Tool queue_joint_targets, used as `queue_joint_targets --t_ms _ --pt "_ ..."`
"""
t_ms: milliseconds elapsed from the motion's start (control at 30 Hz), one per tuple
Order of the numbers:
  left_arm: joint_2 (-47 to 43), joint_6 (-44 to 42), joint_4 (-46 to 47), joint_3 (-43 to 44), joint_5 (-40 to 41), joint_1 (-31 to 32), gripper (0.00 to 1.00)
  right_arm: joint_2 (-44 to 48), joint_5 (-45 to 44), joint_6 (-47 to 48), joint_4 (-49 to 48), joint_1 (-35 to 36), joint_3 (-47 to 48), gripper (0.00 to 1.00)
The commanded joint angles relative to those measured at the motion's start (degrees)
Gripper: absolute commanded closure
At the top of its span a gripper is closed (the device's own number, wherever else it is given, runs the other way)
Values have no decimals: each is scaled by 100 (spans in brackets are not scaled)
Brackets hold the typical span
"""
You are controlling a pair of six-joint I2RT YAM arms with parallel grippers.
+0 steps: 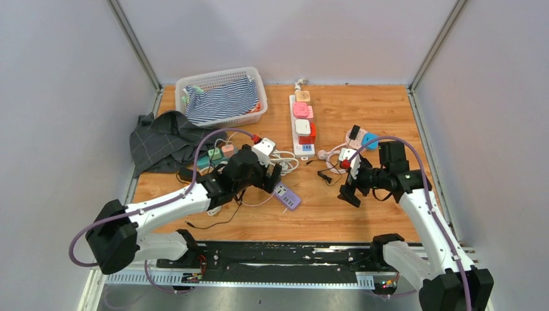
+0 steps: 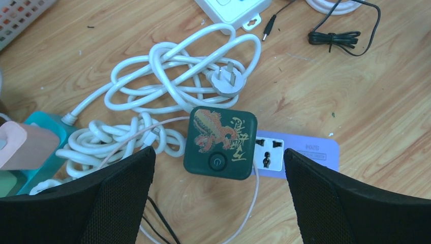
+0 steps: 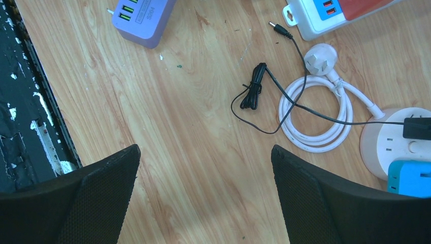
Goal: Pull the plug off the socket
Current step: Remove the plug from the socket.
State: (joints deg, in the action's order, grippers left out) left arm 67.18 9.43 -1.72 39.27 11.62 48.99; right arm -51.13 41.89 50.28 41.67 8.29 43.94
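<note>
The green plug (image 2: 220,144) is seen at centre frame in the left wrist view, seated on the purple socket (image 2: 310,152). The left gripper (image 2: 218,165) stands apart, one finger on either side of the plug. The plug should be clamped squarely on its flat sides and drawn straight off. The socket would best be pinned to the tabletop (image 2: 366,81) by the right gripper (image 3: 204,152), also apart.

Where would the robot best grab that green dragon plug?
Probably by its two flat side walls, from straight above: the plug is a square block standing proud of the purple strip, and the open left hand lines up on either side.
</note>
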Motion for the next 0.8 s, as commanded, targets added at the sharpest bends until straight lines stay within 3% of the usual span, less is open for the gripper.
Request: queue_joint_targets --t_ms 0,133,333,567,767 --pt "383 -58 150 313 -199 40 3 -61 -128 -89 -9 102 13 0" --pt "623 58 148 392 -268 40 4 -72 -134 -80 -10 104 0 0" --pt "939 139 145 432 -369 36 16 -90 -129 -80 -14 111 -10 0" --pt "1151 221 145 374 -312 40 21 -76 -103 -81 -10 111 -15 0" --pt "1543 191 145 447 -360 40 35 -63 -50 -96 -10 133 -17 0"
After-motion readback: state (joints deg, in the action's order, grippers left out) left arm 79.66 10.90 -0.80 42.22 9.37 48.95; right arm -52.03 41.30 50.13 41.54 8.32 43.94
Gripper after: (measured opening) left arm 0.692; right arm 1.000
